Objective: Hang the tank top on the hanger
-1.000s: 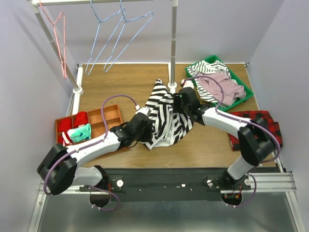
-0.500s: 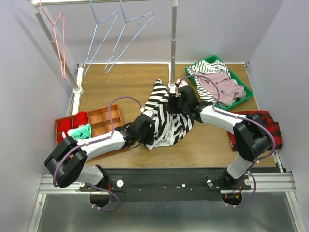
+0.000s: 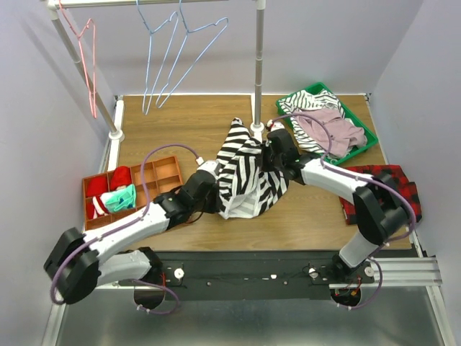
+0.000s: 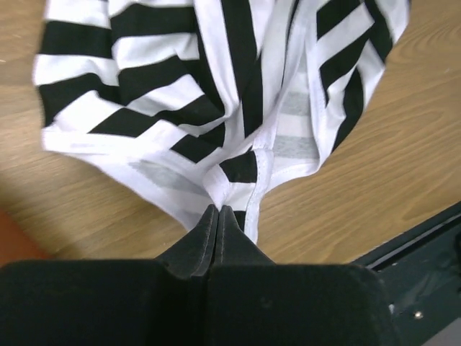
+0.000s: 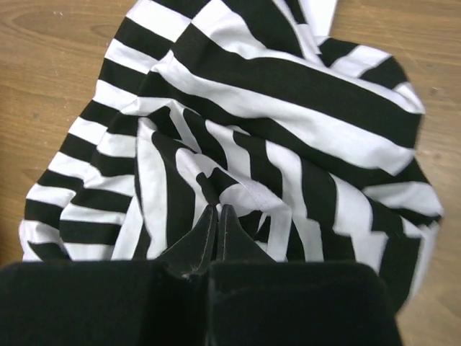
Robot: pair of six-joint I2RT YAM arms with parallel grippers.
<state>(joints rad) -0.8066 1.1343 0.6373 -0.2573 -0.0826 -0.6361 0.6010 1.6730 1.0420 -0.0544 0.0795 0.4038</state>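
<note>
The black-and-white striped tank top lies bunched on the wooden table in front of the rack pole. My left gripper is at its near-left edge. In the left wrist view it is shut on the white hem of the tank top. My right gripper is on the top's right side. In the right wrist view it is shut on a raised fold of the tank top. Two light-blue wire hangers hang from the rail at the back left, apart from both arms.
The rack's upright pole stands just behind the tank top. A pink-red hanger hangs at far left. A green tray holds a pale pink garment. Red plaid cloth lies at right, a compartment box at left.
Both grippers have gone from open to shut, each pinching the tank top. The left gripper has barely moved from its place. The blue hangers have swung a little.
</note>
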